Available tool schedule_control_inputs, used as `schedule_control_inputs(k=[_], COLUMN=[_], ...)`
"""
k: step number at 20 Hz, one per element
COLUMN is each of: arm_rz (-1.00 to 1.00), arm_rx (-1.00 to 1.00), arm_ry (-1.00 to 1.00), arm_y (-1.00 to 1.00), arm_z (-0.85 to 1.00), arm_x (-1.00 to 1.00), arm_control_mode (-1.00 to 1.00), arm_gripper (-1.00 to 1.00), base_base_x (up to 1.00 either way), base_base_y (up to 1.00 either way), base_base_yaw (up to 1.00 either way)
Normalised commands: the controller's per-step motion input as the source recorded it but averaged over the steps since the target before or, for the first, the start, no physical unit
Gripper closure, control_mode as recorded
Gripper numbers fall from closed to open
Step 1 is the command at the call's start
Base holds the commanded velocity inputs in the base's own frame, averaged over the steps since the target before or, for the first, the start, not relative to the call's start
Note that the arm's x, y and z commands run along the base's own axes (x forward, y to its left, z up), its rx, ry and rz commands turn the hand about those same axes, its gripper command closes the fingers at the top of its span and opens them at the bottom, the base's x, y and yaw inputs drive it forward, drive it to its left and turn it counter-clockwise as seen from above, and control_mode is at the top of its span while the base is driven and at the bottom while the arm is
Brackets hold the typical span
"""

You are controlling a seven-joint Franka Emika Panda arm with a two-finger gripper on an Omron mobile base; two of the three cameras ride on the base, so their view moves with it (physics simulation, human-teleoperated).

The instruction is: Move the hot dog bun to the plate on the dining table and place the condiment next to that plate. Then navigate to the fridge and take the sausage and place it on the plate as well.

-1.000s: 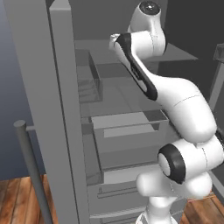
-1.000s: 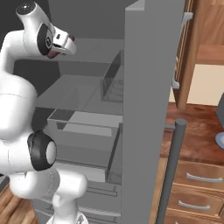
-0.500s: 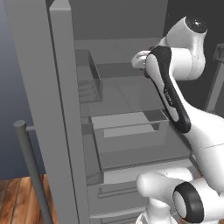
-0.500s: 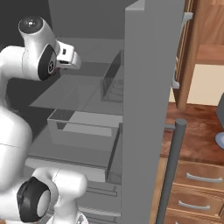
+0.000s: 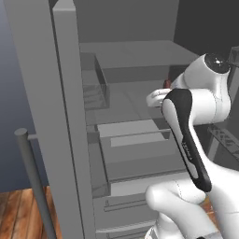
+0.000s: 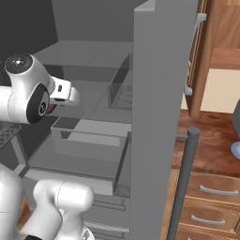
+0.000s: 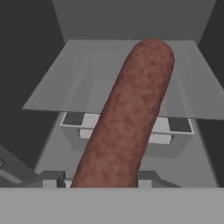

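Grey fridge (image 6: 159,93) interior, flat shelves | tool (image 7: 107,181) grips sausage (image 7: 127,118): mottled red-brown cylinder, rounded tip

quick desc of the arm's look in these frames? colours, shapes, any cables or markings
Glossy white rounded arm links with a long black inlay along one, bearing faint small lettering. The wrist joint has a dark round cap and a black ring face. No external cables. The pincer has small grey finger tips.
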Motion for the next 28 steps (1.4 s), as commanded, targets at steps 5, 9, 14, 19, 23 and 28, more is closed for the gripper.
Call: schedule_control_inputs(k=[5, 9, 14, 19, 23, 28], arm_rz=[0.00, 0.00, 0.00, 0.00, 0.00, 0.00], arm_rx=[0.00, 0.00, 0.00, 0.00, 0.00, 0.00], arm_ry=[0.03, 0.00, 0.00, 0.00, 0.00, 0.00], arm_y=[-0.04, 0.00, 0.00, 0.00, 0.00, 0.00], arm_z=[-0.34, 0.00, 0.00, 0.00, 0.00, 0.00], arm_x=[-0.10, 0.00, 0.00, 0.00, 0.00, 0.00], arm_control_mode=[1.00, 1.00, 1.00, 1.00, 1.00, 1.00], arm_gripper=[1.00, 1.00, 1.00, 1.00, 1.00, 1.00], base_base_x=[-0.11, -0.98, -1.00, -0.54, 0.00, 0.00], base_base_y=[-0.01, -0.01, 0.00, 0.00, 0.00, 0.00], base_base_yaw=[0.00, -0.02, -0.10, -0.71, -1.00, -1.00])
